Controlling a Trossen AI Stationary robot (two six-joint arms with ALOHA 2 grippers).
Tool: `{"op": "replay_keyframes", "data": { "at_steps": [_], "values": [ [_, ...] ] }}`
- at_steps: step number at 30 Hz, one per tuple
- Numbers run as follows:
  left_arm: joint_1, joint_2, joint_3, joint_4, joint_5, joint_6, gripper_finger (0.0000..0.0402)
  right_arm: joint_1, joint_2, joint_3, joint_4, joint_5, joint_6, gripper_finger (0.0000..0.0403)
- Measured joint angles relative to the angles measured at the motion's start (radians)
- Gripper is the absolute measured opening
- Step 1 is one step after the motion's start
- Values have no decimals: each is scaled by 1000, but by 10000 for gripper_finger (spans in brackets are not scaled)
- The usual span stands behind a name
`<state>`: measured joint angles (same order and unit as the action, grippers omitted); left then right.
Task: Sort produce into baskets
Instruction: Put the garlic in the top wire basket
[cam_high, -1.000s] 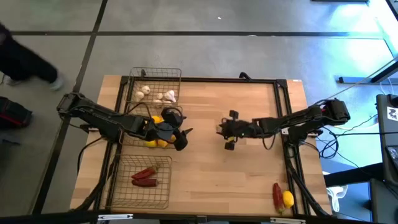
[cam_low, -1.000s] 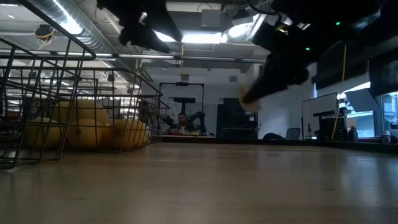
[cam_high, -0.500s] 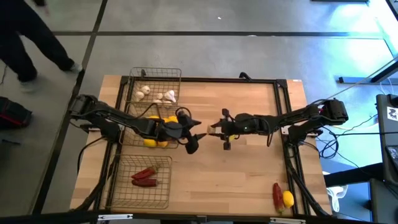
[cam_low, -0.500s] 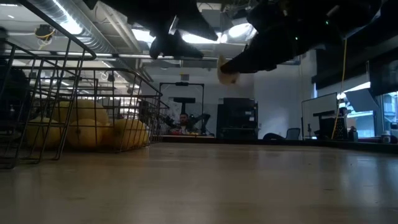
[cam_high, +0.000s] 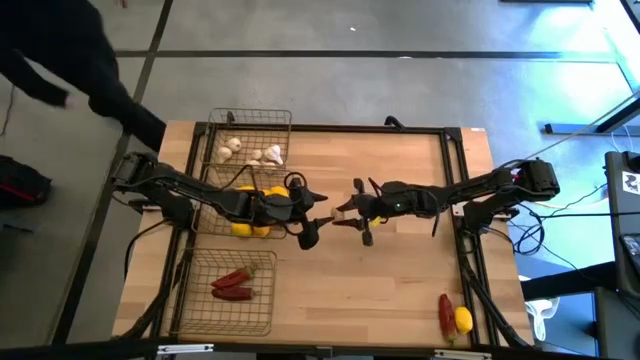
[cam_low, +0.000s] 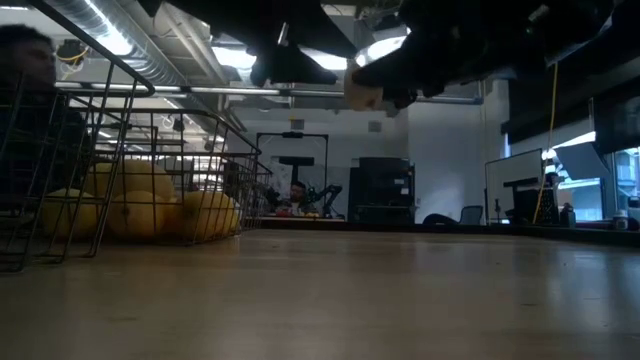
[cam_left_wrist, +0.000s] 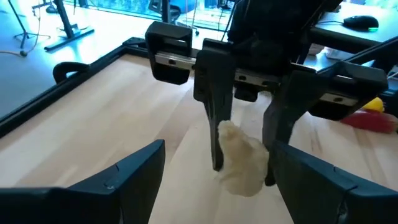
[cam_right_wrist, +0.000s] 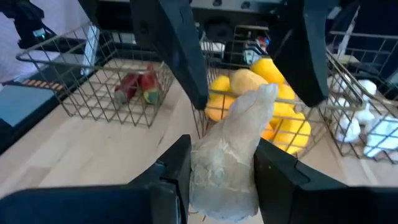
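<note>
Two grippers meet at the centre of the high view — you see the right gripper (cam_high: 350, 208) clamped narrowly on a whitish garlic bulb (cam_right_wrist: 231, 149), held in the air above the table (cam_high: 400, 270). Facing it, your left gripper (cam_high: 313, 214) has its fingers spread wide on either side of the bulb, not closed on it. In the low view the garlic (cam_low: 362, 96) hangs near the top centre, clear of the wood.

At the left of the high view you have three wire baskets in a column: the top basket (cam_high: 250, 122) holds garlic bulbs (cam_high: 250, 153), the middle basket (cam_high: 222, 223) lemons (cam_high: 252, 228), the bottom basket (cam_high: 232, 322) red chili peppers (cam_high: 232, 284). At the lower right — near the table's edge — a chili (cam_high: 445, 313) and a lemon (cam_high: 463, 320) lie touching.
</note>
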<state>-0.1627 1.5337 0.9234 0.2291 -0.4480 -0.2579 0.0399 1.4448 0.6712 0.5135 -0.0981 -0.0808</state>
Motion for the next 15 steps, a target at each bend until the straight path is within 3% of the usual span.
{"op": "replay_keyframes", "data": {
  "at_steps": [8,15],
  "values": [
    [22,3,0,0,67,-26,283,55,47,0,76,27,-24,125],
    [20,3,0,5,203,-33,223,73,60,0,116,104,-33,124]
  ]
}}
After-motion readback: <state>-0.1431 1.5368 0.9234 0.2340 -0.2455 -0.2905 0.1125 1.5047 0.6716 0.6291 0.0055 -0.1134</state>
